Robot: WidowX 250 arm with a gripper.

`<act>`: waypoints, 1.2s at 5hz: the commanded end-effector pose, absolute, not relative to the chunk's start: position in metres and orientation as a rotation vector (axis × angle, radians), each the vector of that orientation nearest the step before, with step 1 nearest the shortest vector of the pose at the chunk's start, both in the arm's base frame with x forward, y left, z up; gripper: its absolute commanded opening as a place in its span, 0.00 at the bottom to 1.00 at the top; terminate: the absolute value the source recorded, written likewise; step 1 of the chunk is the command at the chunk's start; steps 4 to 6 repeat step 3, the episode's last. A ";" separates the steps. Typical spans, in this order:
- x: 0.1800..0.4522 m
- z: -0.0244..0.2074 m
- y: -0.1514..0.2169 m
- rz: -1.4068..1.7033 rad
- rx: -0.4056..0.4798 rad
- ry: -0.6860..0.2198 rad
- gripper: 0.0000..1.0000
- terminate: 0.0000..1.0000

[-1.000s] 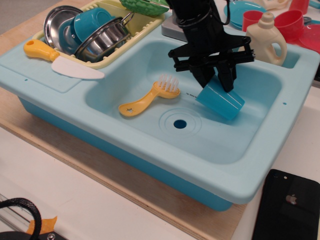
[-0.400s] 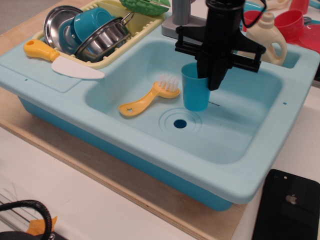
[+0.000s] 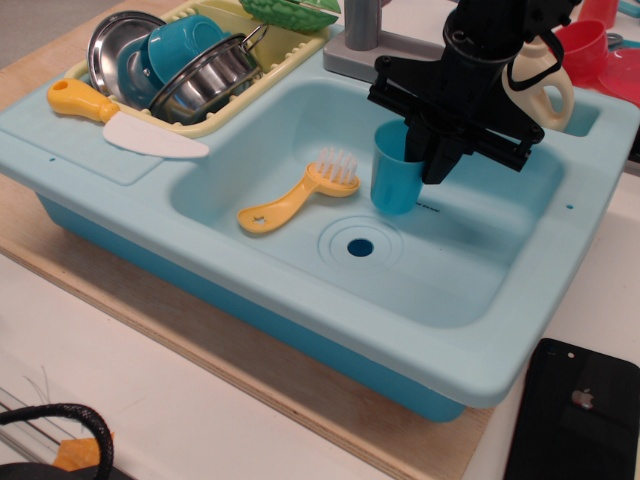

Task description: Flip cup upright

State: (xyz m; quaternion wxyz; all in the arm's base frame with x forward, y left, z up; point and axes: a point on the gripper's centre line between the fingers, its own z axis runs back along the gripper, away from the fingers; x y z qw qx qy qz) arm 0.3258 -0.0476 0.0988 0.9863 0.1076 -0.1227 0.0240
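Note:
The blue cup [image 3: 396, 178] is held upright, mouth up, just above the floor of the light-blue toy sink [image 3: 300, 300], just behind and right of the drain. My black gripper [image 3: 428, 150] comes down from above at the cup's right rim. One finger [image 3: 441, 160] runs down the outside of the cup's right wall; the other is mostly hidden at the rim. The gripper looks shut on the cup's wall.
A yellow dish brush [image 3: 295, 195] lies in the sink, left of the cup. The drain hole [image 3: 360, 246] is in front. A yellow rack [image 3: 285, 50] holds steel bowls and a teal cup [image 3: 180, 45]. A knife [image 3: 120, 120], a cream bottle [image 3: 545, 85], red cups [image 3: 585, 45] and a black phone [image 3: 580, 415] lie around.
The cup went from lying tilted on its side in the gripper to being held upright. Since then the gripper and the cup have moved slightly up, and the gripper has tilted.

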 end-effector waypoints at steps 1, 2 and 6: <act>0.330 0.107 -0.050 0.043 0.113 -0.317 1.00 0.00; 0.330 0.107 -0.050 0.043 0.113 -0.317 1.00 0.00; 0.330 0.107 -0.050 0.043 0.113 -0.317 1.00 1.00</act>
